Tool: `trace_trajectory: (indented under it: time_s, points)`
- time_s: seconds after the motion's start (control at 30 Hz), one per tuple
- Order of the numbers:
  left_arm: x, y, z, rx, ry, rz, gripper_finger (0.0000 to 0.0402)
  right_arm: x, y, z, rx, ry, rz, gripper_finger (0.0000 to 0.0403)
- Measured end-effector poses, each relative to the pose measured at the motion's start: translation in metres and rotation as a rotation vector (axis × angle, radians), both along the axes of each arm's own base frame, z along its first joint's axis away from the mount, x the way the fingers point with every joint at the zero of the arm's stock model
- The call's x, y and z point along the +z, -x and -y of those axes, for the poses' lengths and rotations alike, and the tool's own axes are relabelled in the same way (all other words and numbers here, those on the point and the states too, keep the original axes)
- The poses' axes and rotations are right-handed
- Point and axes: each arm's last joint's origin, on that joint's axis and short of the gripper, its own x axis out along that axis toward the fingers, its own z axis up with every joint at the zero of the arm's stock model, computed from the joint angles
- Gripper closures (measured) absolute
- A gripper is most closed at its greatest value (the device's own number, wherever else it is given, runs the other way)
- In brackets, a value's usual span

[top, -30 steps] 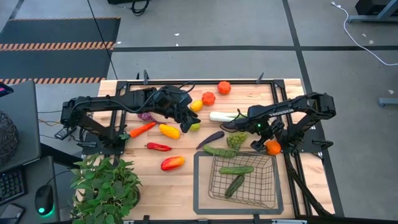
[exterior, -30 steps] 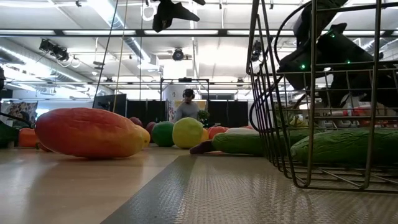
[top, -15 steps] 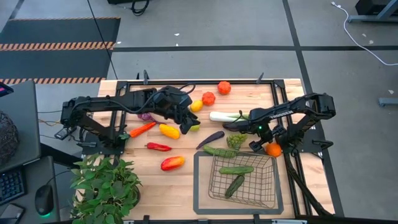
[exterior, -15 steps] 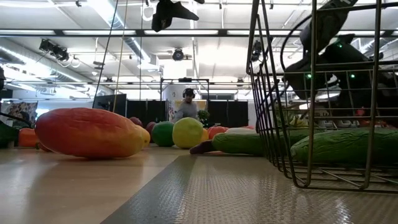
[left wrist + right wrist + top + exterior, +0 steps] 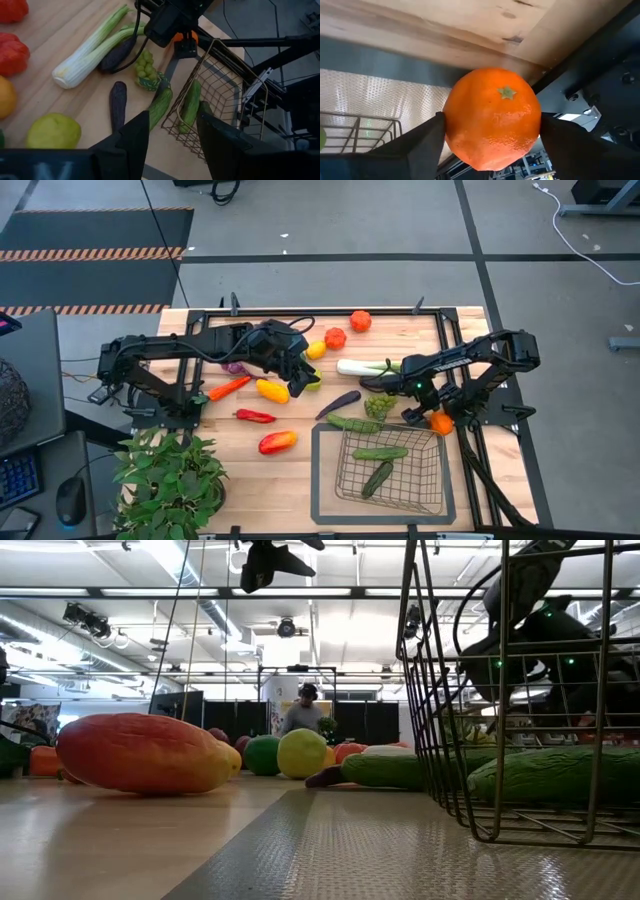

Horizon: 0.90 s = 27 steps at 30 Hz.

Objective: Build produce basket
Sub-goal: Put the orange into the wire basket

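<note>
The orange lies at the table's right edge, just beyond the basket's far right corner. My right gripper (image 5: 432, 416) is down on it, closing on it. The wire basket (image 5: 322, 480) stands near the front edge and holds two green cucumbers (image 5: 380, 452). My left gripper (image 5: 297, 380) hangs open above the table's middle, over a lime (image 5: 313, 383) and a yellow pepper (image 5: 271, 390), with nothing between its fingers (image 5: 131, 145). My right gripper has the orange between its two fingers, one on each of two opposite sides (image 5: 449, 127). The fingers slant down at it from above. The orange lies on the wood by the black rail, with its green stem cap (image 5: 506, 92) in view.
Loose produce lies behind and left of the basket: a leek (image 5: 360, 366), green grapes (image 5: 379, 406), an eggplant (image 5: 338, 402), a cucumber (image 5: 352, 423), red tomatoes (image 5: 335, 338), a carrot (image 5: 228, 387), a red-yellow fruit (image 5: 277, 442). A potted plant (image 5: 170, 480) stands at the front left.
My right gripper has sunk a little onto the orange and its wrist has rolled. The orange has stayed on the table.
</note>
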Motion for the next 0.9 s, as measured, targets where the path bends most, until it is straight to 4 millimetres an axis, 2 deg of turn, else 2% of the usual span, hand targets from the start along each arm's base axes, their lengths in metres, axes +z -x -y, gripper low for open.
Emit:
trace_trajectory:
  time_s: [0.17, 0.37, 0.67, 0.9]
  points:
    - [0.000, 0.000, 0.000, -0.001, -0.002, 0.000, 0.0230, 0.000, 0.000, -0.003, 0.018, -0.003, 0.001, 0.0143]
    - [0.000, 0.000, 0.000, 0.007, 0.010, -0.001, 0.0230, 0.013, -0.008, -0.003, 0.069, -0.022, 0.025, 0.0145]
    - [0.000, 0.001, -0.006, 0.042, 0.035, -0.004, 0.0230, 0.075, -0.046, 0.006, 0.161, 0.119, 0.146, 0.0139]
    - [-0.007, 0.006, -0.013, 0.081, 0.021, -0.084, 0.0230, 0.142, -0.072, 0.004, 0.143, 0.174, 0.335, 0.0137]
